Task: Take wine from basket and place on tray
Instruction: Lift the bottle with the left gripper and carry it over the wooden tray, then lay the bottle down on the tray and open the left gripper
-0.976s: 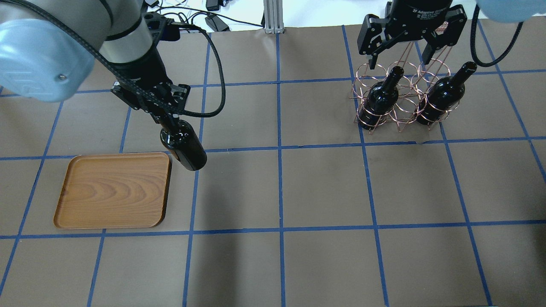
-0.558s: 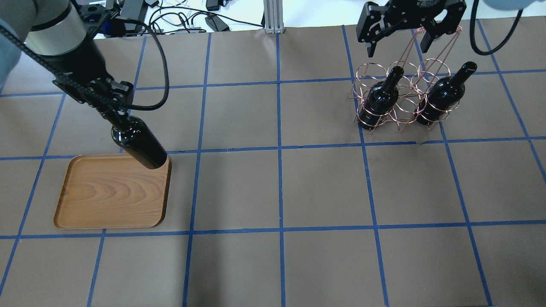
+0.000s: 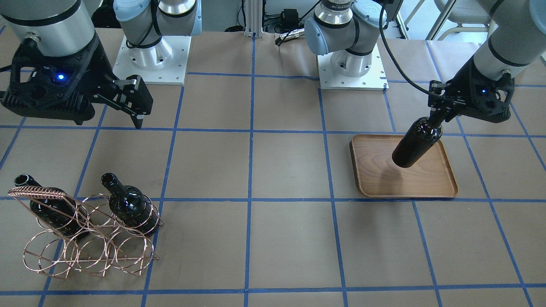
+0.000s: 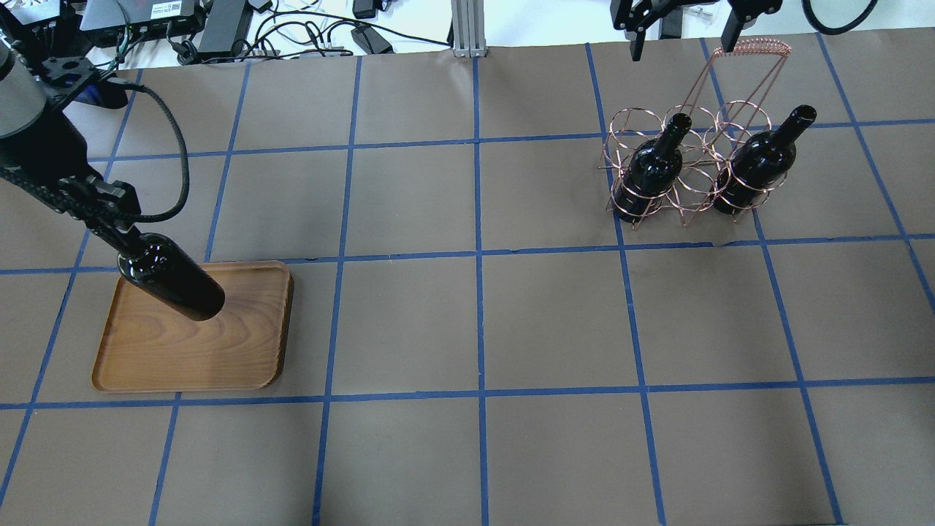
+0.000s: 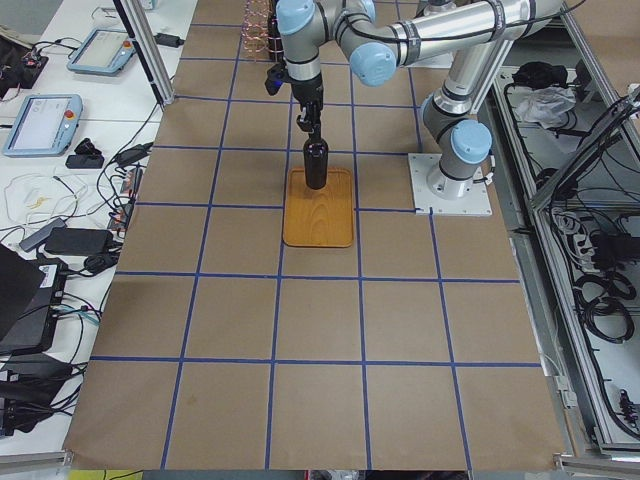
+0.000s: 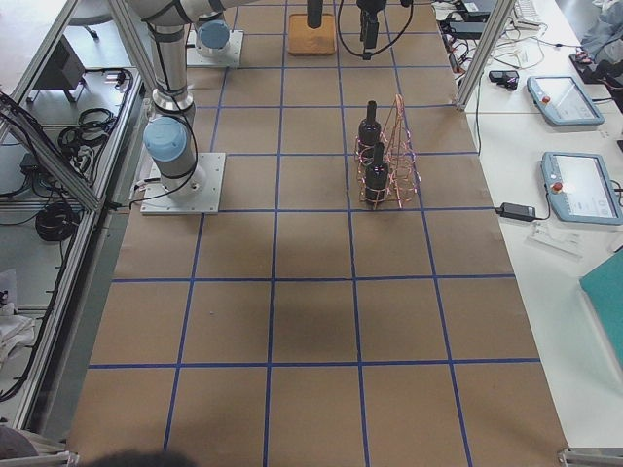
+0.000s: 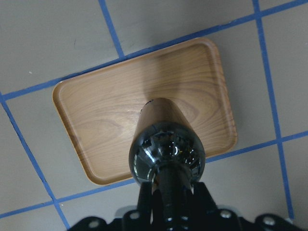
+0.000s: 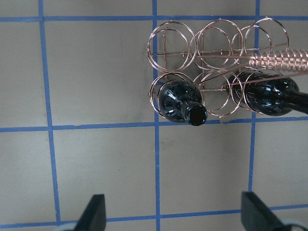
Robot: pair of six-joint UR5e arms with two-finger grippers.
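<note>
My left gripper (image 4: 120, 237) is shut on the neck of a dark wine bottle (image 4: 172, 285), which hangs tilted over the middle of the wooden tray (image 4: 219, 351). The front-facing view shows this bottle (image 3: 416, 147) casting a shadow on the tray (image 3: 409, 183). From the left wrist the bottle (image 7: 166, 144) points down at the tray (image 7: 96, 110). The copper wire basket (image 4: 694, 168) stands at the far right with two bottles (image 4: 654, 168) (image 4: 760, 161) in it. My right gripper (image 4: 685, 33) hangs open above and behind the basket (image 8: 216, 43), holding nothing.
Cables and devices (image 4: 219, 22) and an aluminium post (image 4: 464, 29) line the far table edge. Both arm bases (image 3: 149, 55) (image 3: 349, 59) stand on the brown, blue-taped tabletop. Monitors and teach pendants (image 6: 584, 185) lie on side benches.
My left arm carried the bottle leftwards, from beside the tray's far right corner to over the tray. My right gripper drew back from the basket handle towards the far edge.
</note>
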